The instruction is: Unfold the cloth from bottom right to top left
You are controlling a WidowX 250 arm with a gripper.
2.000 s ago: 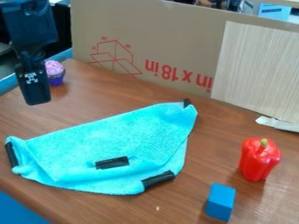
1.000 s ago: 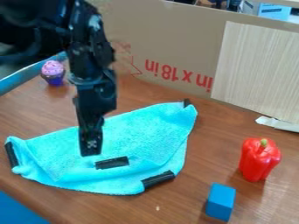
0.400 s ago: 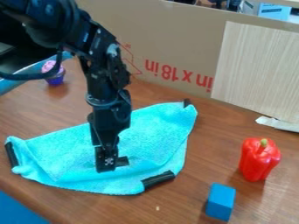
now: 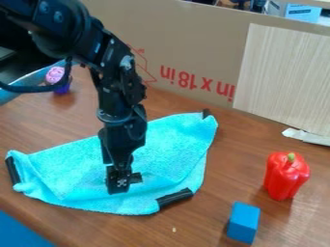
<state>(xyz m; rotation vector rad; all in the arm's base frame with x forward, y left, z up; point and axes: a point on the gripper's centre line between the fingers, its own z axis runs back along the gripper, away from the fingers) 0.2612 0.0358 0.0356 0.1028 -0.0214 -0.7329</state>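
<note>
In the camera view, the cloth (image 4: 171,147) lies folded on the worktop (image 4: 206,212), with the hand (image 4: 118,186) by its black patch (image 4: 136,178), wide or narrow I can't tell, and it should pinch just one layer, then pull gently to the top left.

The hand (image 4: 118,187) hangs down at the black strip (image 4: 136,178) on the folded turquoise cloth (image 4: 172,147).

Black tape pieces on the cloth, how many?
4: left-end tape, top-right tape, lower-right tape, and middle tape partly behind the pincer. More may be hidden under the cloth.
</note>
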